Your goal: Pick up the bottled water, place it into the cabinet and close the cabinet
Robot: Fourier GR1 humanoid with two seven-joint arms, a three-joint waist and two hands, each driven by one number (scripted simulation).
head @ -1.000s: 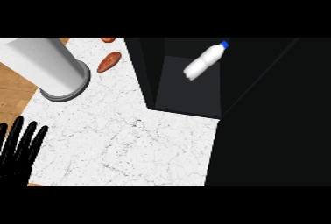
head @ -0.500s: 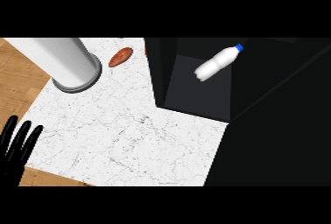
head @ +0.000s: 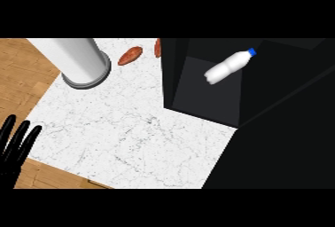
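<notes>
One hand shows in the head view: the left hand (head: 16, 148), black, at the lower left edge of the frame, its fingers (head: 30, 138) straight, pointing up and slightly spread, holding nothing. It lies over the left border of the white marbled counter (head: 131, 133), where the stone meets a brown wooden surface (head: 26, 80) that fills the far left of the frame. The bottled water (head: 227, 67) is in the upper right, well apart from the hand, seen against a dark grey panel of the black cabinet (head: 196, 97). The bottle is tilted, its blue cap (head: 252, 52) toward the upper right and its base toward the lower left. The cabinet's dark mass takes up the whole right side of the frame. In the upper left a tall grey cylinder (head: 82, 57) stands on the counter near its edge. Just right of it, at the top, lie two reddish-brown things (head: 131, 55), one long and slanted, the other cut by the cabinet's edge
</notes>
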